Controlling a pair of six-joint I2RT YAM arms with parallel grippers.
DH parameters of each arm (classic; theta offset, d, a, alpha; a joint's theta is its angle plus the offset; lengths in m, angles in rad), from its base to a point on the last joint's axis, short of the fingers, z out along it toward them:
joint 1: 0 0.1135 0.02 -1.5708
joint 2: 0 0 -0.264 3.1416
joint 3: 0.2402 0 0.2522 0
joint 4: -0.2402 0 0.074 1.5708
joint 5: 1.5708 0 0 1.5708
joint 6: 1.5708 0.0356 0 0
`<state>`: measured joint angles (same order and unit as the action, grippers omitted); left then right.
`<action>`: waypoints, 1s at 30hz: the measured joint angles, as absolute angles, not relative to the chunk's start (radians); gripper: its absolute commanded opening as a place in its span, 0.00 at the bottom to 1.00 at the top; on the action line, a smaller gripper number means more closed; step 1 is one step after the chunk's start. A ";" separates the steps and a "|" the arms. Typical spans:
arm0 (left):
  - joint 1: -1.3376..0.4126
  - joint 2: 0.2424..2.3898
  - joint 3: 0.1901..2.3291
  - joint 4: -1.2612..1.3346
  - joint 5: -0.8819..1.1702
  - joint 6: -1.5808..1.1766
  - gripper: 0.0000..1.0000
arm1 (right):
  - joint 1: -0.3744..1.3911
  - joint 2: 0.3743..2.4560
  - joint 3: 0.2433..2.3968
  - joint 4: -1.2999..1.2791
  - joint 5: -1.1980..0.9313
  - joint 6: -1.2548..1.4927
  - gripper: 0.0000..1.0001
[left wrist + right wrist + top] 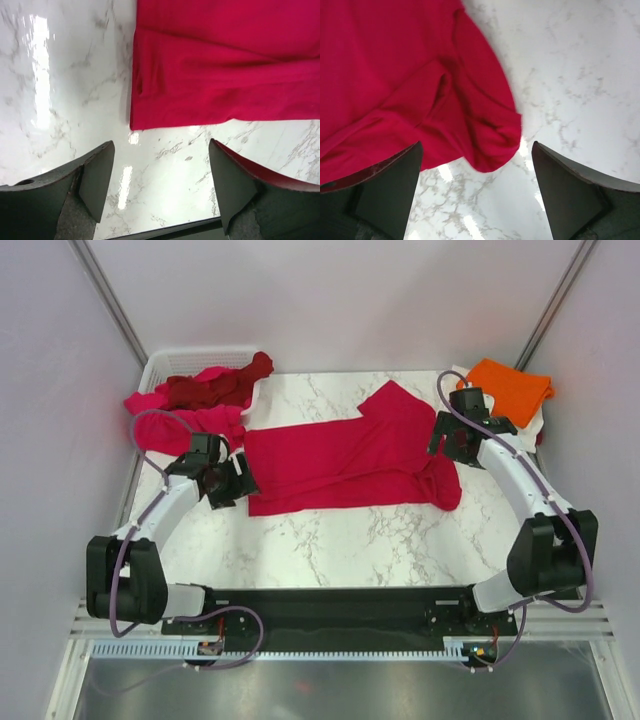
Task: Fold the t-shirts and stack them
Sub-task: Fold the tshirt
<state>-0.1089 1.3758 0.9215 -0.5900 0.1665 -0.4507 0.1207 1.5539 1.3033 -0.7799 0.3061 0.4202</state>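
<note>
Marble-top table (330, 540), pale walls (330, 300) on three sides. White basket (165, 362) sits at the far left corner. Magenta-pink shirt (200, 422) and dark maroon shirt (215, 388) are heaped together there, spilling over the basket's rim onto the table, with the maroon lying on the pink.

Crimson red shirt (345, 460) is spread mostly flat mid-table, long side running left to right. One sleeve points toward the far side and the right end is bunched into a rumpled lump. Folded orange shirt (512, 388) sits at the far right corner on top of a cream-white shirt (537, 418), well apart from the red one.

Left gripper (232, 480) is at the left edge of the red shirt. In the left wrist view, the left gripper (160, 145) has its fingers wide apart and holds nothing. There is bare marble under them, and the shirt's corner (225, 75) lies just beyond the tips.

Right gripper (447, 440) is over the bunched right end. In the right wrist view, its fingers (476, 145) are spread apart and not clamped on anything. The crumpled red cloth (395, 75) lies below and between them; contact cannot be told.
</note>
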 measured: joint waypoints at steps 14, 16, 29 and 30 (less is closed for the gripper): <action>-0.197 1.369 0.661 -0.377 0.135 -0.629 0.75 | 0.129 1.450 1.111 -0.667 0.057 0.430 0.98; -0.199 1.377 0.661 -0.340 0.118 -0.638 0.74 | 0.129 1.444 1.089 -0.664 0.055 0.429 0.98; -0.215 1.408 0.610 -0.156 0.047 -0.694 0.02 | 0.129 1.409 0.998 -0.666 0.069 0.434 0.98; -0.216 1.373 0.591 -0.170 0.033 -0.700 0.02 | 0.129 1.406 0.993 -0.668 0.081 0.442 0.98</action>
<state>-0.2161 1.3727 0.5907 -0.1699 0.0334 -0.6998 0.1287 1.4059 0.9928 -0.6682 0.0814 0.4419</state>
